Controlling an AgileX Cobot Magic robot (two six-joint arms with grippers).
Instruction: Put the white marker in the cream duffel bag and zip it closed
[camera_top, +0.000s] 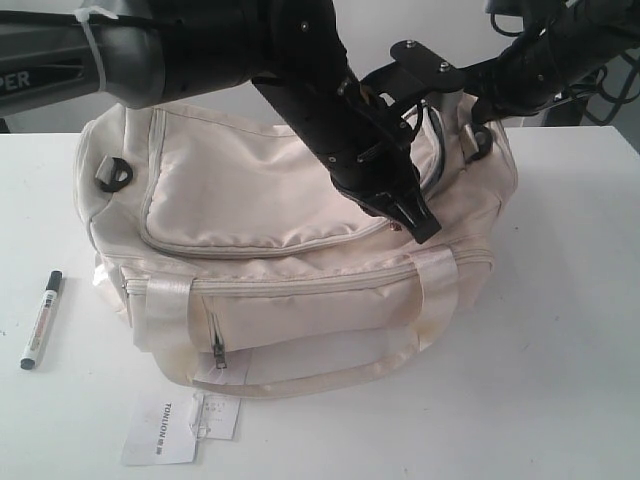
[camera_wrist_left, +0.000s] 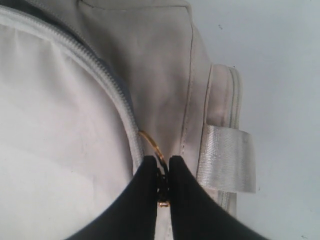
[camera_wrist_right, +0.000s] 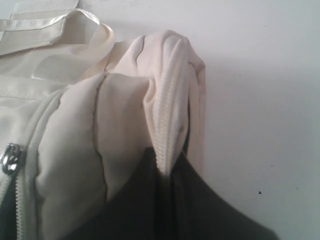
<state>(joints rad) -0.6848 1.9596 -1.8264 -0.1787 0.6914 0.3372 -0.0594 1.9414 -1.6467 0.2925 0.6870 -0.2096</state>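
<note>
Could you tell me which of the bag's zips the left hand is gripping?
The main zip curving round the top flap: the left hand pinches its gold ring pull. The long front zip and short upright pocket zip sit lower, untouched.

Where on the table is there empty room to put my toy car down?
The biggest bare patch of table is right of the cream duffel bag, out to the edge. Another lies in front, right of the hangtag. Left is tighter: the white marker lies there. Over the bag, the left arm and right arm crowd in.
</note>
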